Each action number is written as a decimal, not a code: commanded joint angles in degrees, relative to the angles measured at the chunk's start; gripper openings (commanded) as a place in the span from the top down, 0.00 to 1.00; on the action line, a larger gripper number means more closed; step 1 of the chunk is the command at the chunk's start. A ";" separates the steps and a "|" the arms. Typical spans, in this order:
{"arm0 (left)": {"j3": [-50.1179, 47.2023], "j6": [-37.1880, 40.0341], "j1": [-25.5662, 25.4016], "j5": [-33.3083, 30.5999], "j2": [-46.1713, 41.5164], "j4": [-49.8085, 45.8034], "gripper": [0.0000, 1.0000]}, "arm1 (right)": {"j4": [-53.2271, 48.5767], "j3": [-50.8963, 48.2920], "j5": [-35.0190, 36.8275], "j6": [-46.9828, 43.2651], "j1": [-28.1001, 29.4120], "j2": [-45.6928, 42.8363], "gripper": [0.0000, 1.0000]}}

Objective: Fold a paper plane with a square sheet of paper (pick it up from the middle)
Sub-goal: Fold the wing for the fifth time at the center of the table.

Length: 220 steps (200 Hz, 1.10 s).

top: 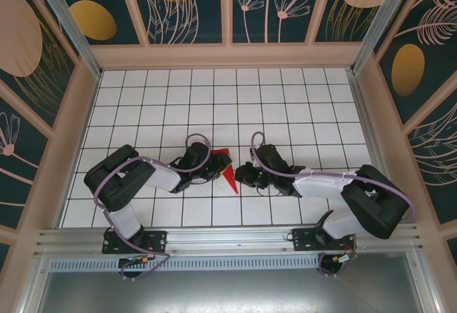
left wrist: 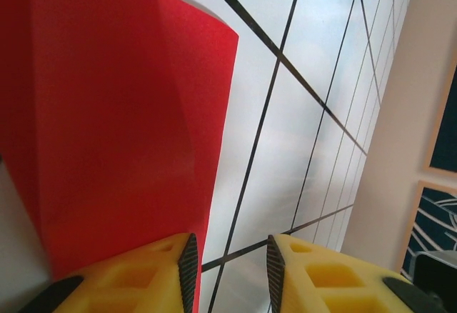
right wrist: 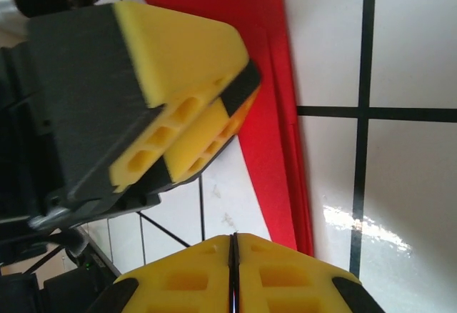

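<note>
- Step: creasing the part-folded square sheet of paper [top: 229, 172].
- Grip: left jaws part-open, seemingly holding nothing; right jaws shut, empty.
- Next: press firmly along the fold.

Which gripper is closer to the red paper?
Left. The left gripper is over the edge of the red paper; the right gripper, fingers shut, sits beside its pointed end.

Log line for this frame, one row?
red paper: folded narrow, on table, between grippers | left gripper: open, at paper edge | right gripper: shut, beside paper
</note>
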 commanded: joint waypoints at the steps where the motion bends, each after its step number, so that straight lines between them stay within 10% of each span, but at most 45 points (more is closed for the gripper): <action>1: -2.31 -5.12 -1.10 -2.29 0.58 -1.95 0.65 | 3.43 2.37 -1.85 1.39 0.32 3.52 0.89; 129: -2.81 -4.68 -1.15 -3.47 -1.75 -2.30 0.62 | 1.60 2.28 -1.81 -0.95 1.10 15.33 0.90; 220: 6.22 22.63 -1.03 -13.89 -18.87 -24.60 0.33 | -2.62 -0.85 -1.35 -6.67 -2.07 13.15 0.94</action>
